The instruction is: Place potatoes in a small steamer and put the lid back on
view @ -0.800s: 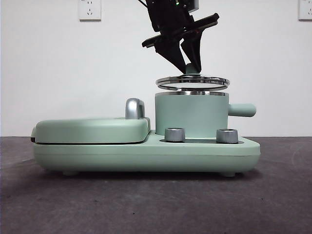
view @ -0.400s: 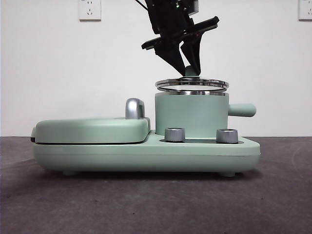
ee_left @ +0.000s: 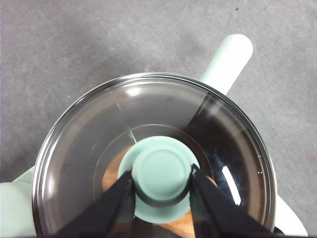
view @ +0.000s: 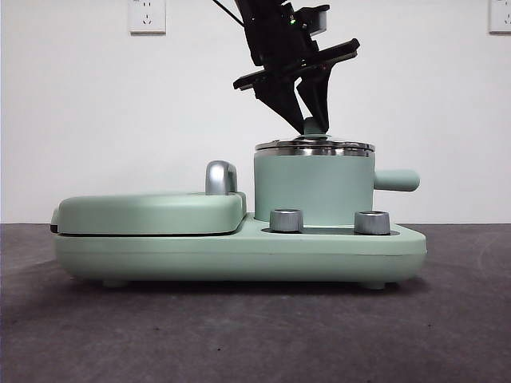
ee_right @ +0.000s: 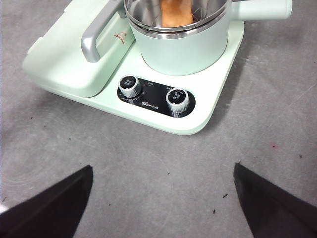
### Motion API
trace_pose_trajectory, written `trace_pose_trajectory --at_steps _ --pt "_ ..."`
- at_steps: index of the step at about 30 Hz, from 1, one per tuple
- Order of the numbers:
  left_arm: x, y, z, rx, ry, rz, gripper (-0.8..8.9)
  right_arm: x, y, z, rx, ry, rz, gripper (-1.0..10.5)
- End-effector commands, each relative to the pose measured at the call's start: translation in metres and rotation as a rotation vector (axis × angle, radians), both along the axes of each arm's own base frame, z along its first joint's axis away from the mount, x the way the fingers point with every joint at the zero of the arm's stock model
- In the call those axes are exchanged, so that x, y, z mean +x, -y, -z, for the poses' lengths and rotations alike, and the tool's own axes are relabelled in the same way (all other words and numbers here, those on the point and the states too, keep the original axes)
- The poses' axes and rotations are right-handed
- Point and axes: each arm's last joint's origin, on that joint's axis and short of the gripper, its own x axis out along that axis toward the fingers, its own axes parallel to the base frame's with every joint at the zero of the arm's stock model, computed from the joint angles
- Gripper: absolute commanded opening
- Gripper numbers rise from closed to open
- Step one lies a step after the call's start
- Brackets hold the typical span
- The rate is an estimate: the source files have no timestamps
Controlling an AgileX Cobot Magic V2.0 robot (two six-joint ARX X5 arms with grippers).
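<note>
Black left claw clamps the mint knob of the lid, which sits flat on the small steamer; steamer handle points right. Potato lies inside, long axis unclear. Right claw hangs open above the tabletop.

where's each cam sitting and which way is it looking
Front: low at table height, looking level at the steamer; the left gripper drops in from above.
Left wrist: straight down onto the lid; both jaws clamp its knob.
Right wrist: high, tilted down at the cooker's dials; its jaw tips spread.
All share the steamer; both wrist views show the potato.
</note>
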Motion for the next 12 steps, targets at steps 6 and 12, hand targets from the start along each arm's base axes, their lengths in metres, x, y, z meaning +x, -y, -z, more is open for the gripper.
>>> trace_pose_trajectory --at_steps 6,12 --pt "0.0018 0.0041 0.0034 0.005 -0.004 -0.008 0.14 0.0004 -0.0011 -0.0031 0.017 0.009 -0.003 4.4" --pt "0.0018 0.0025 0.0045 0.038 0.004 -0.035 0.14 0.0004 -0.0011 -0.0032 0.017 0.009 -0.004 4.4"
